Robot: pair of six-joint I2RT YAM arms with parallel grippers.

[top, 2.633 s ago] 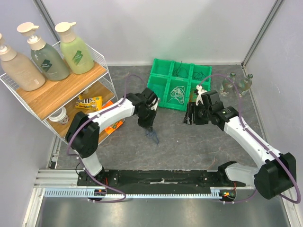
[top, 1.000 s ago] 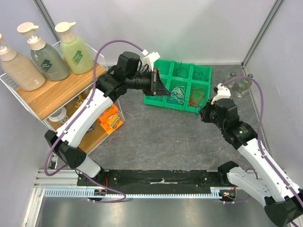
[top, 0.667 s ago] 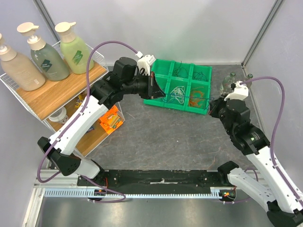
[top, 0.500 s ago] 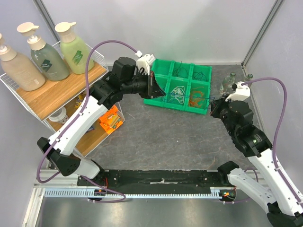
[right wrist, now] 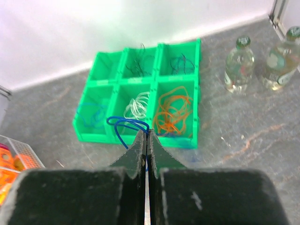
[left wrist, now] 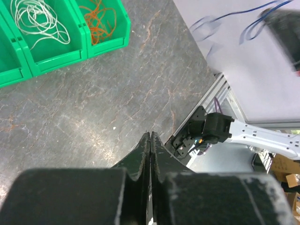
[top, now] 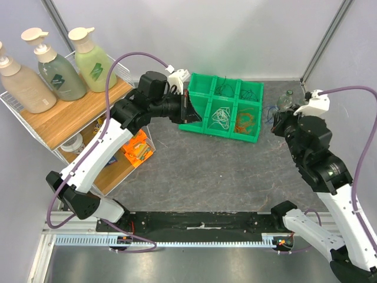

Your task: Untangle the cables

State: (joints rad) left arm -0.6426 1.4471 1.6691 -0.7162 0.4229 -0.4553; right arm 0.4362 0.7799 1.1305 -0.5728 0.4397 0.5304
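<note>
Right wrist cam: got the right gripper (right wrist: 146, 133) clamped shut on a blue cable (right wrist: 123, 122), loop poking out left of the fingertips, held in the air on the near side of the green tray (right wrist: 92, 135). Down in the tray, seeing a white cable (right wrist: 137, 104) in the near middle bin, an orange cable (right wrist: 172, 112) near right, nothing near left, and dark cables (right wrist: 140, 63) in the back row. Also spotting two clear bottles (right wrist: 238, 65) right of the tray. Over on the left wrist cam, found the left gripper (left wrist: 149, 137) pressed fully closed on nothing, up by the tray's left end going by the top view.
</note>
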